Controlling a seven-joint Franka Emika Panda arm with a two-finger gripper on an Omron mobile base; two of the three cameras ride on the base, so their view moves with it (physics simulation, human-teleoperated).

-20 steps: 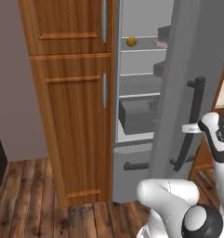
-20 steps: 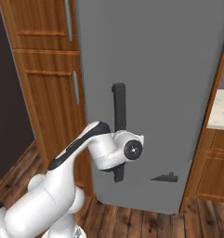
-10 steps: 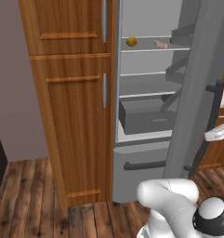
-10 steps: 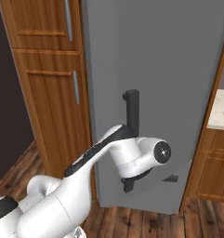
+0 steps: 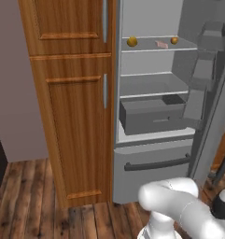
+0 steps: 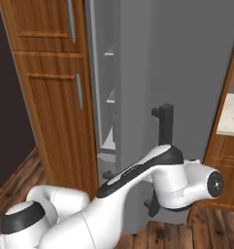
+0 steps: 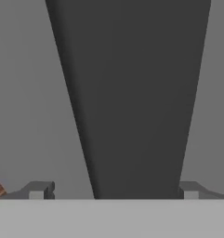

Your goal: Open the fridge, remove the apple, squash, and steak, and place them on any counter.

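Grey fridge [image 5: 156, 154] door ajar, fingers [image 7: 36, 190] astride handle [image 7: 132, 93]

Arm [image 6: 138, 194]: glossy white shell, links rounded and tubular, thick near the base and narrowing toward the wrist. A dark grey to black band runs along the upper side of the forearm link in the right base view. Joint end caps are dark: one black-grey cap on the rounded shoulder housing at lower left of the right base view, another at the lower right corner of the left base view. Wrist housing carries a round dark end disc with a small white centre dot. Fingertips [image 7: 36, 191]: small, dark grey, blocky, each with a lighter grey square pad face. No cables, screws or markings discernible.
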